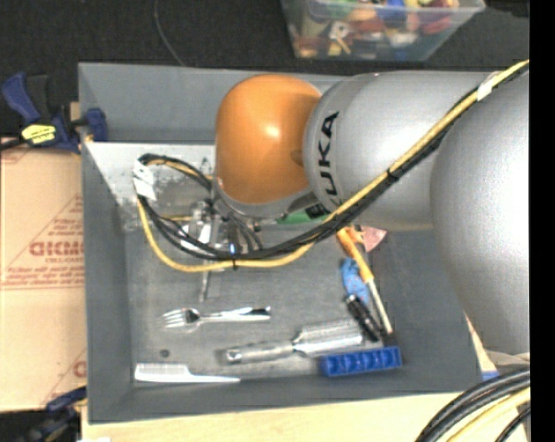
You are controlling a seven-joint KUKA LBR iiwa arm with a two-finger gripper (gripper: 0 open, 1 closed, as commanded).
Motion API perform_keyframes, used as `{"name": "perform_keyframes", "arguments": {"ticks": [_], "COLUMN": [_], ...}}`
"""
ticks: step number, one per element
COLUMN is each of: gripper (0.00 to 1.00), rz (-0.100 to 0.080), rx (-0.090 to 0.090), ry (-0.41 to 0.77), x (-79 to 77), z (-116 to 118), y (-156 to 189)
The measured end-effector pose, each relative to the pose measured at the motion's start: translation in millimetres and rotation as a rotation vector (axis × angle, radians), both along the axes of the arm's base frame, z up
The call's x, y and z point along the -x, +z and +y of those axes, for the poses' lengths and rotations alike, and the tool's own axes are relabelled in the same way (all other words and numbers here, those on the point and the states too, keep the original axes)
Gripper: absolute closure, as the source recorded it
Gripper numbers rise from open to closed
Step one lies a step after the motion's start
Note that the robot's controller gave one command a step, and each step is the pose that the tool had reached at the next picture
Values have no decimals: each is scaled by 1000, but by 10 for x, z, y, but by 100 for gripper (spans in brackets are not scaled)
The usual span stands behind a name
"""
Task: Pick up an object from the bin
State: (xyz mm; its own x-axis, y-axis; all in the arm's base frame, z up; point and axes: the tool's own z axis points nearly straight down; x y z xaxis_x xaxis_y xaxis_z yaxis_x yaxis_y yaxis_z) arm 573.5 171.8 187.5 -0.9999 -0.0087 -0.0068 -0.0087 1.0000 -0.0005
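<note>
- The end effector hangs low over the left middle of the bin, beneath the arm's orange cover and a loop of yellow and black cables.
- Whether it is open or closed cannot be told, and nothing can be seen held in it.
- A metal fork lies flat on the bin floor just in front of the end effector, tines pointing left; it is the nearest thing.
- Nearer the front wall lie a silver-handled metal utensil, a ridged blue block and a white plastic item.
- A few pens lie to the right, well apart from the fork.
</note>
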Motion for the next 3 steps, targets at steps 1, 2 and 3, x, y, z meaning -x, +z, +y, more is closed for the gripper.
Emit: {"name": "perform_keyframes", "arguments": {"ticks": [1, 2, 3], "gripper": [0, 0, 100], "rz": [6, 0, -4], "rx": [-3, -1, -7], "ry": [-239, 40, -185], "x": [-162, 12, 134], "z": [4, -247, -371], "y": [-135, -821, -1150]}}
